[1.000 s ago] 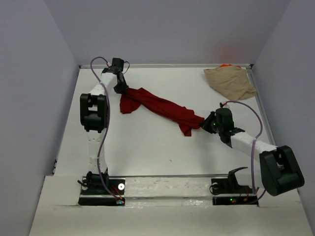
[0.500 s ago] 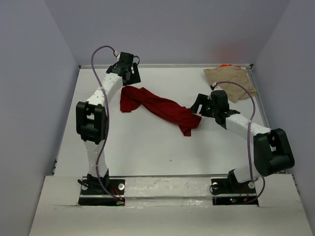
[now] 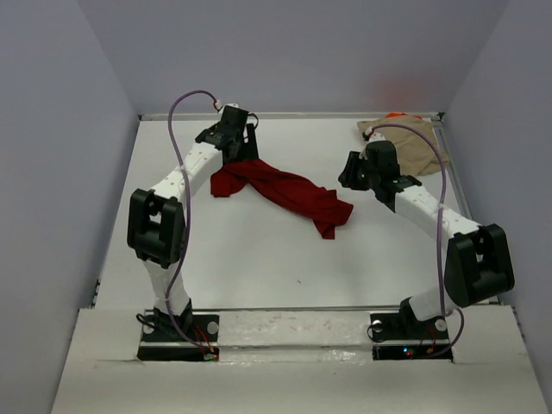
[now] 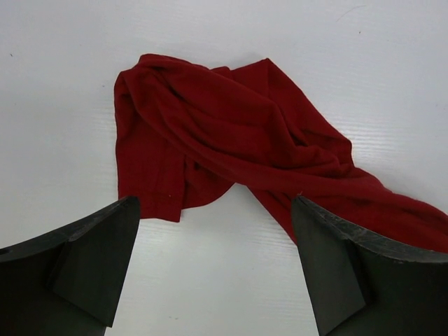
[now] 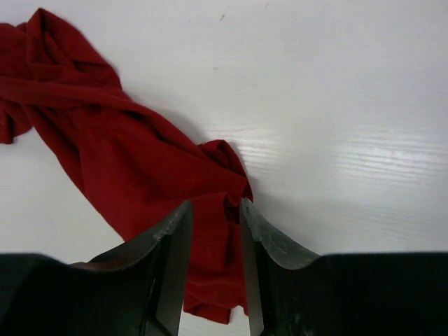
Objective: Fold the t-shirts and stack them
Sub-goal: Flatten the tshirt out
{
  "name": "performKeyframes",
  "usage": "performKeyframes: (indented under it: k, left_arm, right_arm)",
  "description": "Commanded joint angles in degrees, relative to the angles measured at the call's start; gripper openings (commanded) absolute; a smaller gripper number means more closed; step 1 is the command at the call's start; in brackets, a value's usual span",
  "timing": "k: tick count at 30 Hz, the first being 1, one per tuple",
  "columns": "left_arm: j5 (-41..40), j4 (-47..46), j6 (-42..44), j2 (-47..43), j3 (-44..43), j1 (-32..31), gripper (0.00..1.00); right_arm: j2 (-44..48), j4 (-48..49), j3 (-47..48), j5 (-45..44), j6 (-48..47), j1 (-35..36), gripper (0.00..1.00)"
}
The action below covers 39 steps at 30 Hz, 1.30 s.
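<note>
The dark red t-shirt [image 3: 285, 191] lies crumpled in a long diagonal strip across the table's middle; it also shows in both wrist views [image 4: 231, 133] [image 5: 140, 161]. My left gripper [image 3: 245, 148] [image 4: 213, 203] hovers over the strip's far left end, wide open and empty. Off the shirt's right end and apart from the cloth, my right gripper [image 3: 348, 175] [image 5: 215, 203] has its jaws narrowly parted with nothing between them. At the far right corner the tan t-shirt [image 3: 418, 147] lies partly behind the right arm. A sliver of orange fabric [image 3: 395, 115] peeks out behind it.
The white table [image 3: 259, 259] is walled in by grey panels on the left, back and right. A metal rail [image 3: 293, 308] runs along the near edge by the arm bases. Purple cables loop above both arms.
Both grippers have let go of the red shirt, opened and pulled up, the left one moving to the right and the right one toward the back. The shirt has settled on the table, its right end slightly bunched.
</note>
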<state>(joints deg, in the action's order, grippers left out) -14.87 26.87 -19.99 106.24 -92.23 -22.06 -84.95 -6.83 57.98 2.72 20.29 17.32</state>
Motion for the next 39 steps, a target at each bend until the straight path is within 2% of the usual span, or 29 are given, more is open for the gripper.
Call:
performKeyframes:
  k: [1,2,4,9,21,28,39]
  left_arm:
    - [-0.2,-0.9,-0.1,-3.0,-1.6,0.1,0.99]
    - [-0.2,-0.4,-0.1,-2.6,-2.1,0.1,0.99]
    - [-0.2,0.0,-0.1,-2.4,-3.1,0.1,0.99]
    - [0.0,1.2,0.4,-0.8,-6.1,0.1,0.99]
    - [0.2,3.4,0.9,2.3,-9.9,0.1,0.99]
    - [-0.8,4.2,1.4,3.2,-11.6,0.2,0.99]
    - [-0.9,4.6,1.5,3.0,-11.3,0.1,0.99]
  right_arm:
    - [-1.9,-2.6,2.7,3.3,-0.8,2.4,0.39]
    - [-1.8,-2.6,2.5,3.0,-0.7,3.2,0.44]
    - [-1.6,-2.6,2.1,3.4,-0.6,4.1,0.48]
    - [-1.5,-2.5,1.2,3.6,0.4,5.4,0.52]
    - [-1.9,-2.0,-0.1,1.6,1.1,5.9,0.54]
    - [-2.5,1.0,-3.0,1.6,4.4,5.9,0.54]
    - [-5.4,2.8,-3.7,2.1,4.1,3.7,0.53]
